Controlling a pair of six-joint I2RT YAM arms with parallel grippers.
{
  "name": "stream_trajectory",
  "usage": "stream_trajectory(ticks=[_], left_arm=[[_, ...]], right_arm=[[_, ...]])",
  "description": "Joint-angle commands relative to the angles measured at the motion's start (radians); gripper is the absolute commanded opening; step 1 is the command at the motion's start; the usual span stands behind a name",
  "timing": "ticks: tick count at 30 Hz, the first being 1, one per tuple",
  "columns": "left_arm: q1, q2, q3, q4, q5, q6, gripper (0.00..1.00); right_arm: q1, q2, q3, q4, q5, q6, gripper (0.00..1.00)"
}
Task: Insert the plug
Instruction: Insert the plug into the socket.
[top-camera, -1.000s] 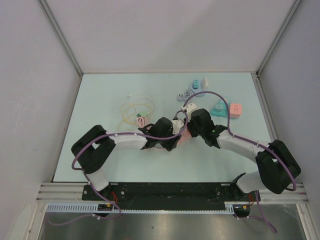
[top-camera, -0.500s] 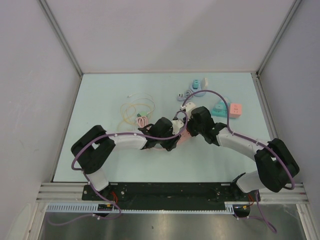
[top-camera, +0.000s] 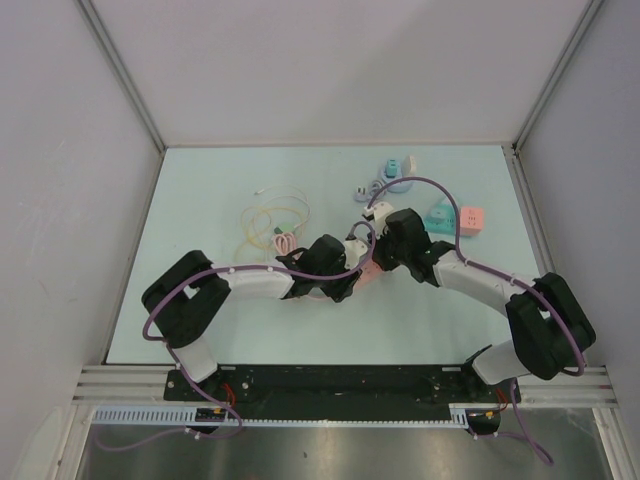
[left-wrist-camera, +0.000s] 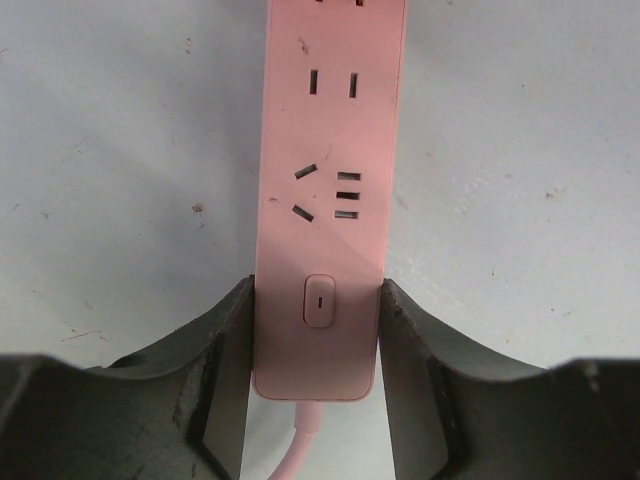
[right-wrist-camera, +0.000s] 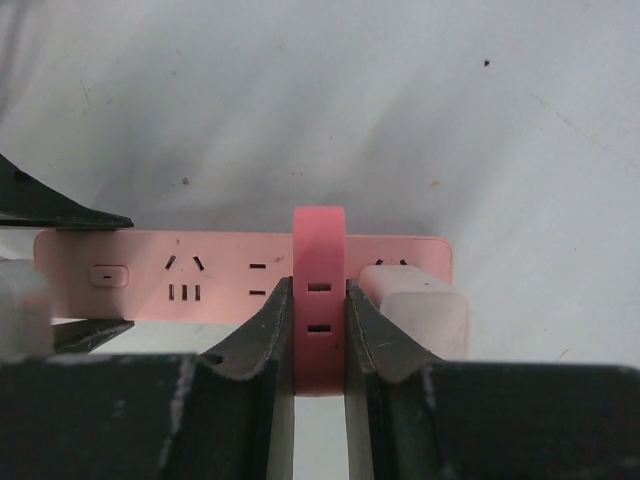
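Observation:
A pink power strip (left-wrist-camera: 330, 150) lies on the table. My left gripper (left-wrist-camera: 317, 300) is shut on its switch end, one finger on each long side. My right gripper (right-wrist-camera: 319, 300) is shut on a red-pink plug (right-wrist-camera: 319, 240), which stands against the strip (right-wrist-camera: 150, 270) between a two-slot socket and a white adapter (right-wrist-camera: 425, 310) plugged in at the strip's end. The plug's prongs are hidden. In the top view both grippers meet over the strip (top-camera: 367, 268), left gripper (top-camera: 345, 270) and right gripper (top-camera: 385, 255).
A coil of yellow and pink cables (top-camera: 272, 225) lies at the left. Teal (top-camera: 438, 215) and pink (top-camera: 472, 220) socket blocks sit at the right. Small purple (top-camera: 370, 190), teal (top-camera: 393, 168) and white (top-camera: 410, 163) adapters lie at the back.
My right arm has shifted slightly towards the far left with the plug. The left arm and the strip have not moved.

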Motion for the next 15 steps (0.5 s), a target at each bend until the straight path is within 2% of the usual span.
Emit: stream_trajectory(ticks=[1,5,15], left_arm=[[0.017,-0.026,-0.027,-0.090,-0.067,0.019,0.51],[0.018,-0.029,-0.027,-0.090,-0.070,0.019,0.51],[0.020,-0.036,-0.035,-0.087,-0.076,0.018,0.50]], right_arm=[[0.010,0.053,-0.020,-0.128,0.021,0.034,0.00],[0.022,0.055,-0.020,-0.141,0.063,0.020,0.00],[0.036,0.104,0.002,-0.158,0.032,-0.008,0.00]])
